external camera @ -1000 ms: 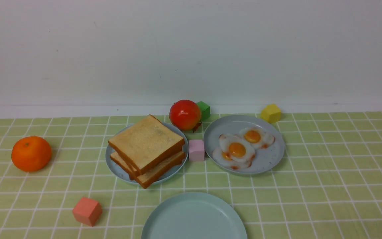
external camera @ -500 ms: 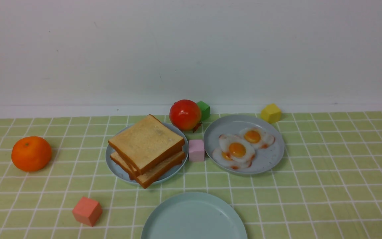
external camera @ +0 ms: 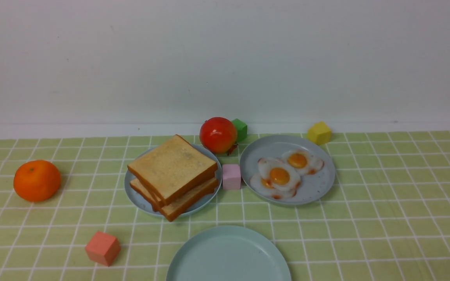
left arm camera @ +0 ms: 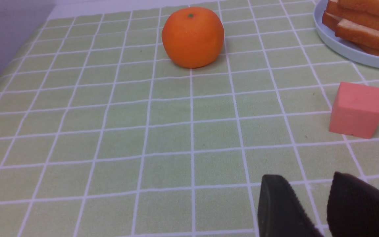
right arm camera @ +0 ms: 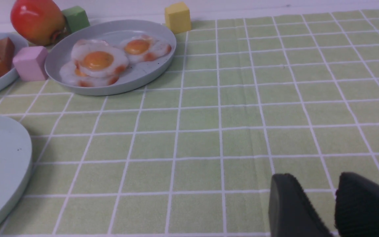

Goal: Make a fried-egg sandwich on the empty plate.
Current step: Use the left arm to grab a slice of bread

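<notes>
Three toast slices [external camera: 174, 171] lie flat, corners pointing forward.

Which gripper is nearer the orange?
Left. The left gripper is before the orange, a little to its right; the right gripper is beyond the eggs' plate's side.

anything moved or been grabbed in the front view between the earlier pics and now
Nothing visibly changed. The toast stack, the fried eggs, the pale green plate, the fruit and the small blocks all lie as they did, and no gripper shows in any of the front pictures, so nothing is seen taken hold of or let go there.
</notes>
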Controlling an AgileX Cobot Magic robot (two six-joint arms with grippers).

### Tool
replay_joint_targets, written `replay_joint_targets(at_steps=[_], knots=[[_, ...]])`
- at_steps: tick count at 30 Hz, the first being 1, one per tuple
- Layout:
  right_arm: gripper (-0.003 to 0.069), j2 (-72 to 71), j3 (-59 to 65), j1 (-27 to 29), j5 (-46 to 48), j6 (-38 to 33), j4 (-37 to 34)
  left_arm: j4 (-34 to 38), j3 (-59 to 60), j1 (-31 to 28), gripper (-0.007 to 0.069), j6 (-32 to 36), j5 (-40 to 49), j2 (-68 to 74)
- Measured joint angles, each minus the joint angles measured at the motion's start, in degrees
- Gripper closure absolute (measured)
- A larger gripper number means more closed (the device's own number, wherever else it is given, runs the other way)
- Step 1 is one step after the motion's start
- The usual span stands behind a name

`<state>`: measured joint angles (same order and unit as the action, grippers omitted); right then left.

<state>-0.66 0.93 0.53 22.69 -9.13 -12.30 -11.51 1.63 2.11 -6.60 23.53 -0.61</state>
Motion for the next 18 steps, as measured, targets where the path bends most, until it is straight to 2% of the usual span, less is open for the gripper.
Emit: replay_joint_targets(at_steps=[6,9,14,18], knots=[[0.0421,0.0,0.3,0.0,-2.3,0.0,0.0,0.1,0.0,0.0,0.0386,-0.1,-3.3,0.0],[0.0421,0.0,0.6,0.0,-6.8,0.0,0.0,0.8,0.0,0.0,0.0386,-1.8,-9.0,0.0],[0.0421,0.0,0.6,0.0,-18.8,0.0,0.0,2.4,0.0,0.0,0.0386,-8.6,-22.5,0.0],[0.0421,0.0,0.6,0.0,-21.5,0.0,0.0,2.4,0.0,0.0,0.0386,-10.0,-25.6,0.0]])
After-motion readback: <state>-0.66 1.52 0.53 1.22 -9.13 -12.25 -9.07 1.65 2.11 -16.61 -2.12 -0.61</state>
